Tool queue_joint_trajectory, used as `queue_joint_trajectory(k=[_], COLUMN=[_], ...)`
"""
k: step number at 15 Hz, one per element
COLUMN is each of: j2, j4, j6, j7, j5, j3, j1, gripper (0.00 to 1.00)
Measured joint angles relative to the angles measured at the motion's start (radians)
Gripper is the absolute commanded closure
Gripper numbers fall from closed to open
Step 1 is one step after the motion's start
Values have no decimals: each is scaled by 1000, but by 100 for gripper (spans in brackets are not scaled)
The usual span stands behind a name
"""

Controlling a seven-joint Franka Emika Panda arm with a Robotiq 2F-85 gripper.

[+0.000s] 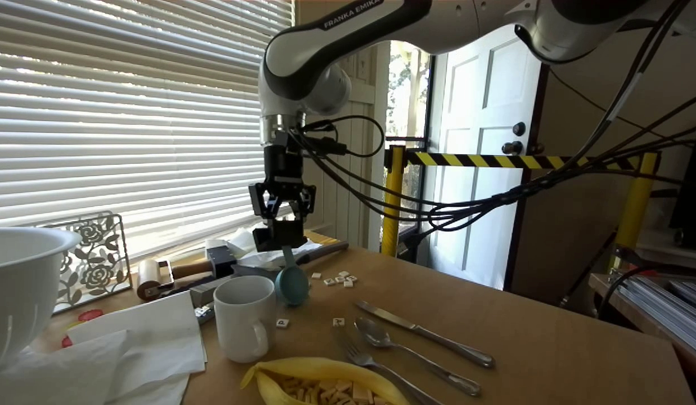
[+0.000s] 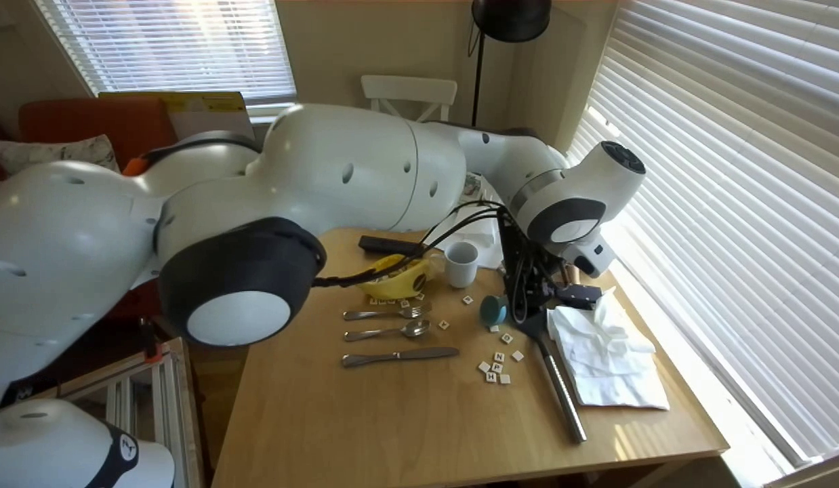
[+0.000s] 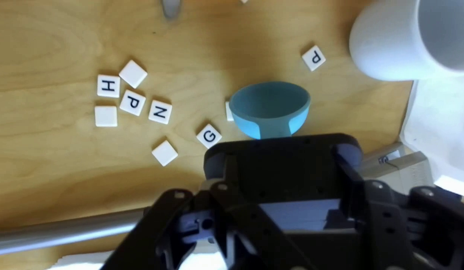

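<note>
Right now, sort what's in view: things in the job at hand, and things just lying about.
In the job:
pincer
teal scoop, gripped by its handle

Seemingly just lying about:
white mug
white tiles
knife
spoon
fork
yellow bowl

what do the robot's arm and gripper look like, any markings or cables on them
The arm is glossy white with rounded segments and dark trim; pale lettering on a dark strip reads FRANKA EMIKA. Black cables run from it in a loose bundle. The gripper is black and angular, with jointed linkages.
</note>
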Motion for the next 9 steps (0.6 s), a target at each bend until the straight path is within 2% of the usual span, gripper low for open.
queue_joint_trajectory(k=[4,9], j2=[-98,-231], j4=[-164,-375], j6=[16,138], j7=[-26,-141], j5=[50,137], j3=[-33,-49], j1=[12,16], gripper=[65,65])
